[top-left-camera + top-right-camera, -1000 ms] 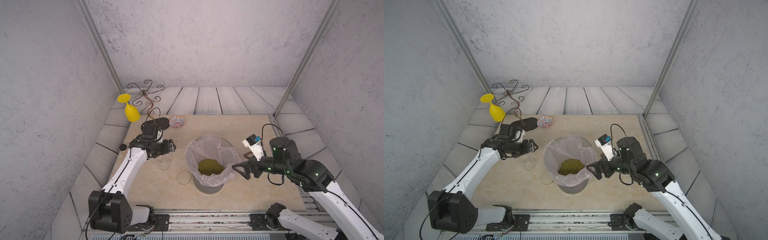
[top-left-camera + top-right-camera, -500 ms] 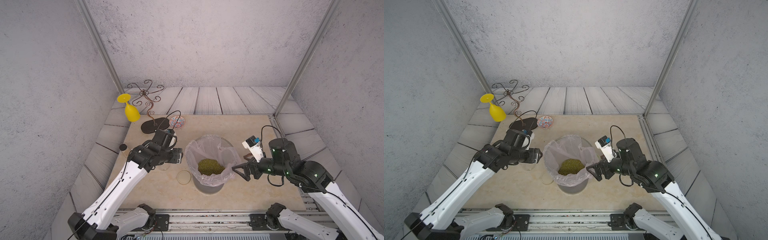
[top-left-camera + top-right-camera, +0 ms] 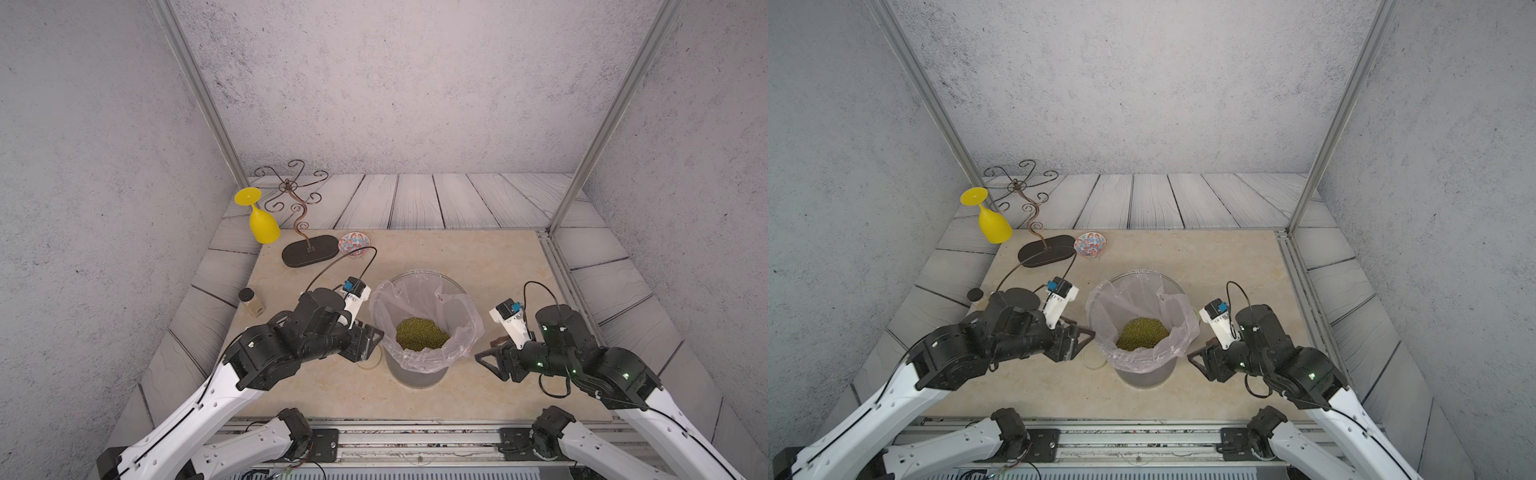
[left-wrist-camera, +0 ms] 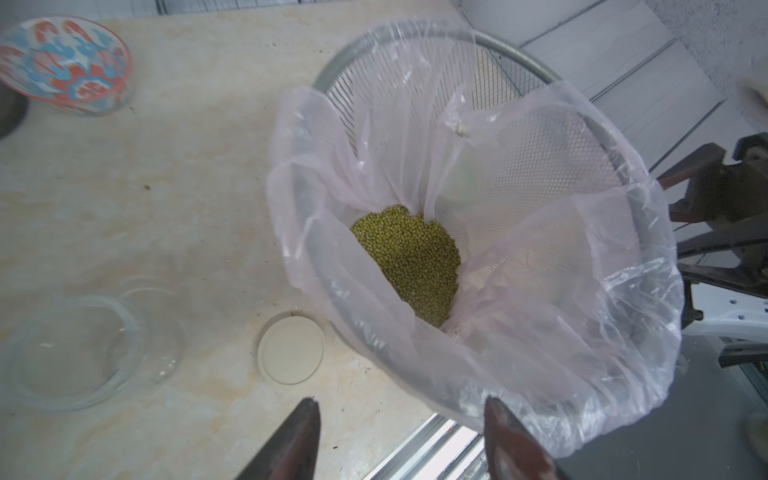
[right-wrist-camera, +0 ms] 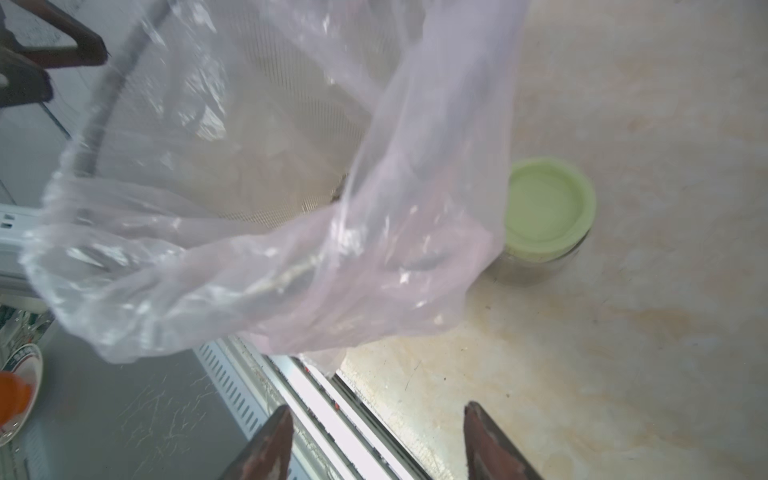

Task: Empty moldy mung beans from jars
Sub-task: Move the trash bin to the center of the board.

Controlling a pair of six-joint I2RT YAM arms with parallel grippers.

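- Dumped so far: mung beans (image 4: 409,257), heaped at the bottom of the lined grey bin (image 4: 519,54), mid-table (image 4: 166,187). Visible in both top views too.
- Jar no. 1, the clear jar (image 4: 79,349): upright on the table on the left arm's side, open, looks empty. Beige lid (image 4: 291,349) flat on the table betw. it & the bin. Judged done.
- Jar no. 2, the green-lidded jar (image 5: 548,203): on the table just beside the bin's sagging liner (image 5: 249,270), on the right arm's side. Lid on, not yet opened. Contents hard to read thru the glass, prob. beans inside. Hidden in the top views.
- Left gripper (image 4: 401,415): fingers apart, nothing betw. them. Hovers above the table by the bin, near the beige lid, touching neither.
- Right gripper (image 5: 378,415): fingers spread, empty. Sits at the bin's other side, facing the green lid, well clear of it.
- Progress est.: approx. halfway, one jar emptied & one to go.
- Left to do, by judgement: grab jar no. 2, get the lid off (likely one arm holding, one pulling), tip over the bin, set down.
- Worth watching: liner droops right next to jar no. 2, could snag on approach.
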